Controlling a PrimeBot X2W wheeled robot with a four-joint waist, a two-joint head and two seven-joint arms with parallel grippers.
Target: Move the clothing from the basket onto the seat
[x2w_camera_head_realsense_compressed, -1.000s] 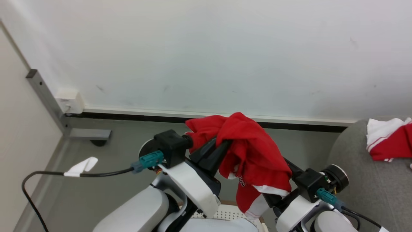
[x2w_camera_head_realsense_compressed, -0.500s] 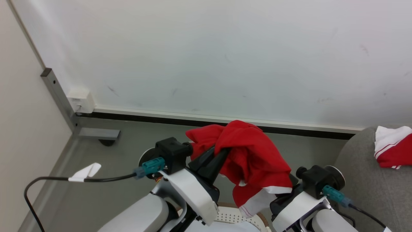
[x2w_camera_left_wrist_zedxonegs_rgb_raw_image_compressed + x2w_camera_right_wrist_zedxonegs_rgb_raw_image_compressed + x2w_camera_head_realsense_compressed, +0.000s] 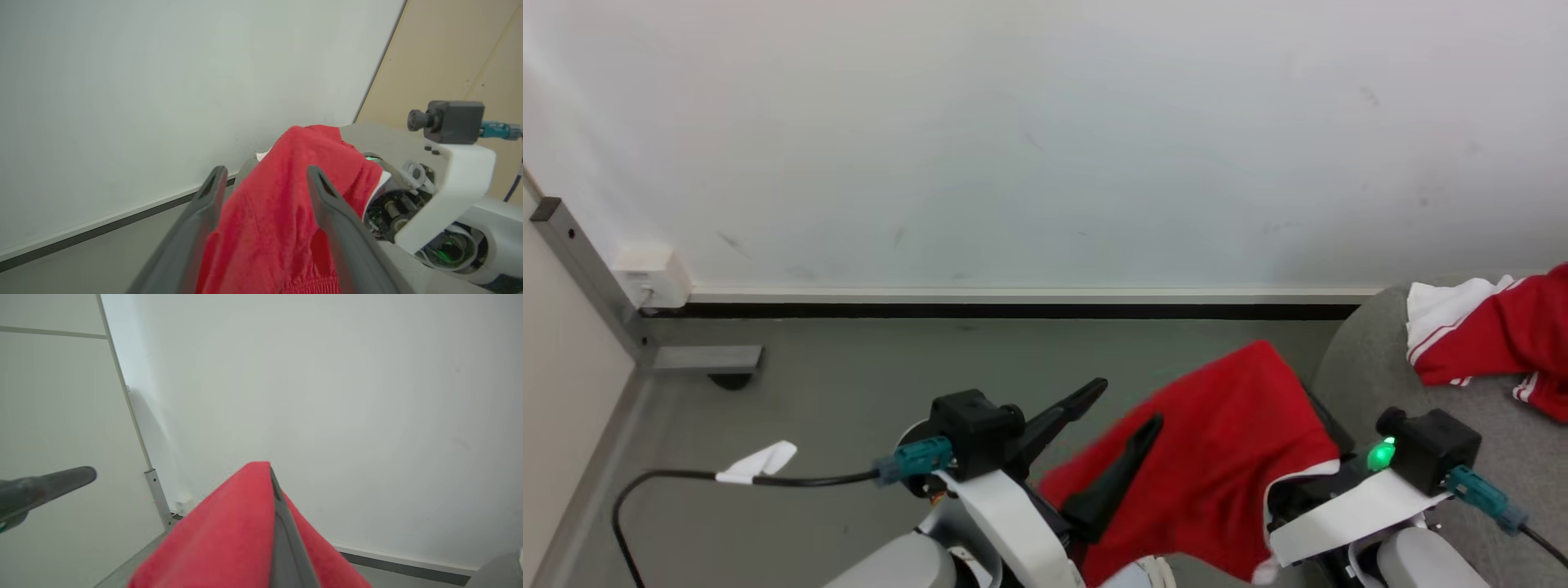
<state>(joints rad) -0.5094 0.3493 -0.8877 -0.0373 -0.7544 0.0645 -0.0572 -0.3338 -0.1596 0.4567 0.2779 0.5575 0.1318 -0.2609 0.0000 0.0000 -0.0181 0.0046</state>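
A red garment (image 3: pixel 1225 465) with white trim hangs over my right gripper (image 3: pixel 270 471), which is shut on it at the peak of the cloth. One dark finger (image 3: pixel 282 539) shows along the fold; the other is hidden under the fabric. My left gripper (image 3: pixel 1125 403) stands open just left of the cloth, one finger lying in front of it. In the left wrist view the red garment (image 3: pixel 278 204) shows beyond the spread fingers. The grey seat (image 3: pixel 1372 367) is at the right, with another red and white garment (image 3: pixel 1486 335) lying on it. The basket is hidden below my arms.
A white wall with a black baseboard (image 3: pixel 1013 310) runs across the back. A grey metal post (image 3: pixel 572 245) and a white wall box (image 3: pixel 649 273) stand at the left. A black cable with a white tag (image 3: pixel 760 461) trails over the grey floor.
The camera has swung right, so the seat shows more. My left gripper opened and let go of the red garment. The right gripper carried it rightward, toward the seat.
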